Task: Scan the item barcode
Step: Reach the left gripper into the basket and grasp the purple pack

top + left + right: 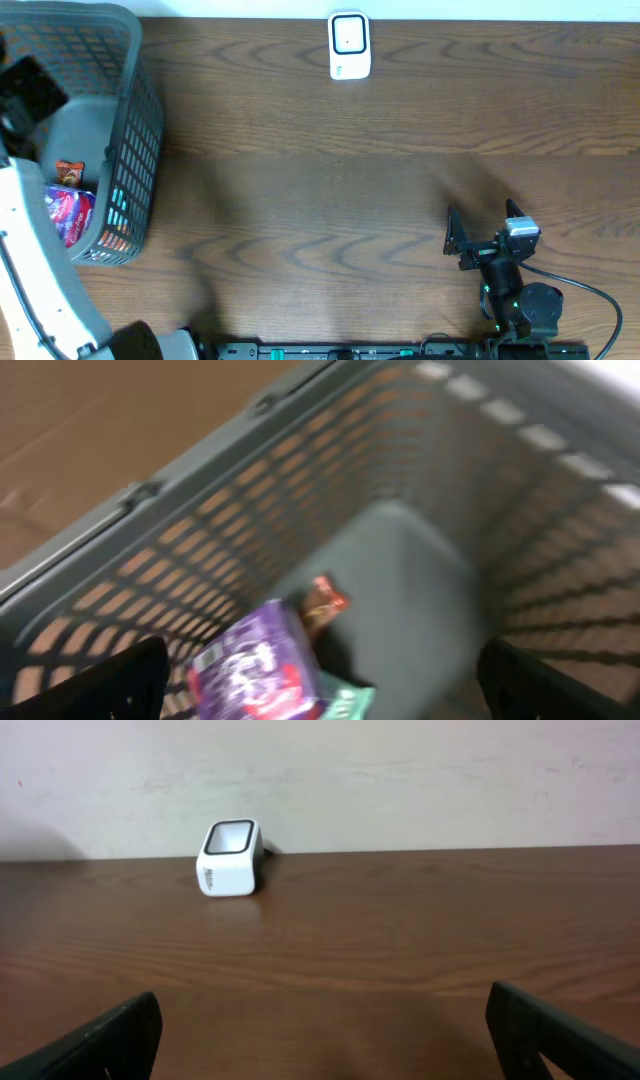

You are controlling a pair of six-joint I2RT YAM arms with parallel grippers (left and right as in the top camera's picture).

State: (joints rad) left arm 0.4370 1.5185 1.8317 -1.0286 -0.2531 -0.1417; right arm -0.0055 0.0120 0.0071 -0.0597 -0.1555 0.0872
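Purple packet in one grey mesh basket, bench left edge, with red packet, teal packet: three. One white scanner, far edge. Left jaws spread above basket; right jaws spread; mid-bench open.

Purple packet blurred, cut by bottom edge; basket cropped at left edge.

Looks across a brown wooden table toward a pale wall filling the band at twelve o'clock. Finds a white scanner with a dark-framed window standing on the table at about eleven o'clock, just before the wall. Catches the dark fingers of the right gripper spread wide at seven and five o'clock, only wood between them.
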